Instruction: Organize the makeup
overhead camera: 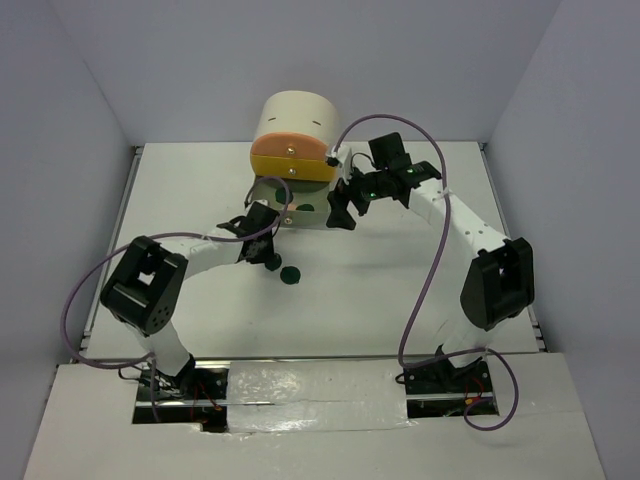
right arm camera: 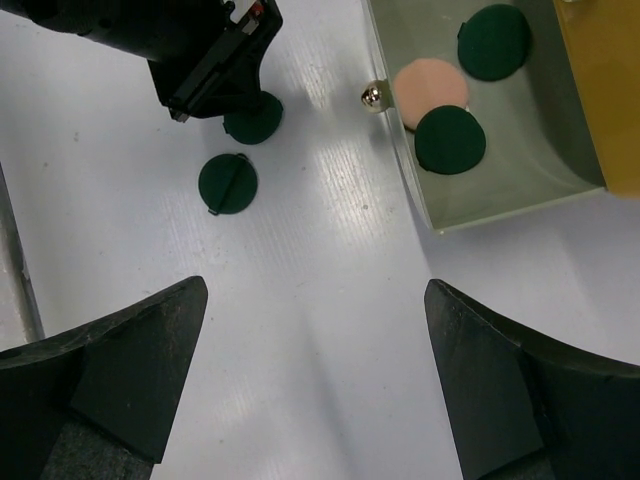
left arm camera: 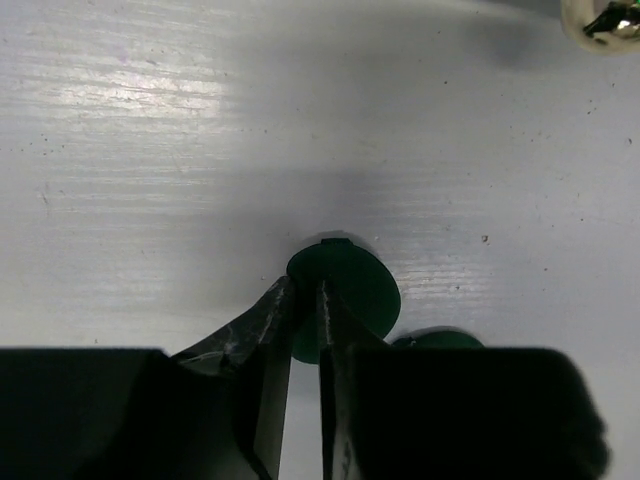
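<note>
White table (overhead camera: 360, 290), lavender walls (overhead camera: 60, 150), two loose green discs (overhead camera: 290, 275).

Pale lilac-grey walls (overhead camera: 300, 50) close in the white worktop (overhead camera: 400, 300) on three sides. Soft light leaves a sheen on its streaked surface. A cream drum cabinet (overhead camera: 295, 115) stands at the back.

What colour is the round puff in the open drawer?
Peach pink; the puff shows best in the right wrist view.
</note>
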